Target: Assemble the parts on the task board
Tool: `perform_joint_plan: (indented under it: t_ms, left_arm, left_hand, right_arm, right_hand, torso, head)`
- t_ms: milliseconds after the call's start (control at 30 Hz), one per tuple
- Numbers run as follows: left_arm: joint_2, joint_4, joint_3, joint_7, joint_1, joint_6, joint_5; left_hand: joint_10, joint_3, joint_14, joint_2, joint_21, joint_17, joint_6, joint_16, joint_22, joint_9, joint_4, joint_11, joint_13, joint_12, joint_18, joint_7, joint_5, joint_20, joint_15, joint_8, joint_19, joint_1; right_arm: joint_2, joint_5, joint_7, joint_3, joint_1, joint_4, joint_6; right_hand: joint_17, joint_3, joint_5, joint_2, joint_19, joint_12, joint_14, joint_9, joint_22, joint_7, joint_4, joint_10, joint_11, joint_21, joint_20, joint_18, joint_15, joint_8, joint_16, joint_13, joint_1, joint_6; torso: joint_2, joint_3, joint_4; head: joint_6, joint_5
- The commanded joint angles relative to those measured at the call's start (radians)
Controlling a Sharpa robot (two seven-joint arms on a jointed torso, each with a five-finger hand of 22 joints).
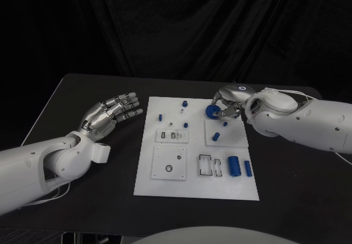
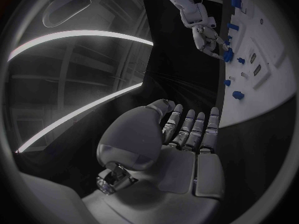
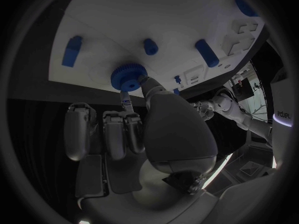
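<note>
Blue gear [image 1: 211, 112] sits pinched in the right hand [image 1: 226, 105], at about one o'clock on the white task board [image 1: 195, 189]. It could slip or tilt, since only fingertips hold it. Small blue pegs [image 1: 185, 103] stand close by and could get bumped. Over at nine o'clock, the left hand [image 1: 110, 115] waits above the bench [image 1: 88, 91], fingers spread, holding nothing.

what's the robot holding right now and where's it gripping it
The right hand pinches a round blue part by its rim; the left hand holds nothing.
</note>
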Motion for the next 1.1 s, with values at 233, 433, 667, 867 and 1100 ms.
perform_joint_plan:
  t_ms: [233, 433, 667, 867, 1100]
  left_arm:
    - [0.004, 0.003, 0.001, 0.165, -0.001, 0.012, 0.003]
    - [0.006, 0.001, 0.001, 0.165, -0.001, 0.012, 0.003]
    - [0.014, -0.003, 0.001, 0.165, -0.001, 0.014, 0.003]
    - [0.018, -0.005, 0.001, 0.165, -0.001, 0.015, 0.003]
    - [0.019, -0.007, 0.001, 0.164, -0.001, 0.015, 0.003]
  left_hand:
    - [0.000, 0.008, 0.000, 0.002, 0.005, 0.002, -0.001, 0.003, 0.002, 0.000, 0.000, 0.008, 0.001, 0.001, -0.016, 0.004, 0.002, 0.001, 0.009, -0.001, 0.008, -0.010]
    - [0.000, 0.008, 0.000, 0.002, 0.005, 0.002, -0.001, 0.003, 0.002, 0.000, 0.000, 0.008, 0.001, 0.001, -0.016, 0.004, 0.002, 0.001, 0.009, -0.001, 0.008, -0.010]
    - [0.000, 0.010, 0.000, 0.001, 0.005, 0.002, -0.002, 0.004, 0.001, 0.000, 0.000, 0.008, 0.001, 0.001, -0.017, 0.005, 0.002, 0.001, 0.009, -0.001, 0.007, -0.011]
    - [0.000, 0.010, 0.000, 0.001, 0.005, 0.002, -0.002, 0.004, 0.001, 0.000, 0.000, 0.008, 0.001, 0.001, -0.017, 0.005, 0.002, 0.001, 0.009, -0.001, 0.007, -0.011]
    - [0.000, 0.010, 0.000, 0.001, 0.005, 0.002, -0.002, 0.004, 0.001, 0.000, 0.000, 0.008, 0.001, 0.001, -0.017, 0.005, 0.002, 0.001, 0.009, -0.001, 0.007, -0.011]
  right_arm:
    - [0.050, -0.005, 0.029, 0.003, 0.014, 0.025, -0.047]
    - [0.096, -0.005, 0.043, 0.006, 0.016, 0.007, -0.056]
    - [0.150, -0.005, 0.056, 0.008, 0.016, -0.032, -0.049]
    - [0.189, -0.005, 0.062, 0.008, 0.015, -0.065, -0.040]
    - [0.219, -0.005, 0.056, 0.009, 0.013, -0.098, -0.013]
  right_hand:
    - [0.263, -0.004, -0.006, 0.005, 0.006, 0.005, 0.105, 0.111, 0.168, -0.026, 0.000, 0.106, -0.001, 0.002, -0.001, -0.009, -0.003, 0.024, 0.006, 0.263, -0.011, 0.017]
    - [0.263, -0.004, -0.009, 0.006, 0.003, 0.005, 0.105, 0.114, 0.165, -0.025, 0.001, 0.106, -0.001, -0.001, -0.001, -0.008, -0.003, 0.024, 0.006, 0.263, -0.012, 0.010]
    - [0.263, -0.004, -0.009, 0.007, 0.002, 0.005, 0.105, 0.114, 0.165, -0.024, 0.001, 0.106, -0.001, -0.003, -0.001, -0.008, -0.003, 0.025, 0.006, 0.263, -0.011, 0.009]
    - [0.263, -0.003, -0.010, 0.008, 0.000, 0.005, 0.105, 0.115, 0.164, -0.024, 0.001, 0.106, 0.000, -0.005, -0.001, -0.007, -0.002, 0.025, 0.006, 0.263, -0.010, 0.004]
    - [0.263, -0.002, -0.013, 0.008, -0.009, 0.005, 0.105, 0.118, 0.158, -0.018, 0.000, 0.106, 0.004, -0.016, 0.001, -0.004, 0.001, 0.020, 0.006, 0.263, -0.009, -0.023]
  torso:
    - [0.000, -0.0009, 0.0011]
    - [0.000, -0.0006, 0.0001]
    - [0.000, 0.0001, 0.0039]
    - [0.000, -0.0001, 0.0041]
    - [0.000, -0.0007, 0.0026]
  head:
    - [0.001, -0.002]
    - [0.001, -0.002]
    - [0.004, -0.008]
    - [0.004, -0.006]
    - [0.003, -0.004]
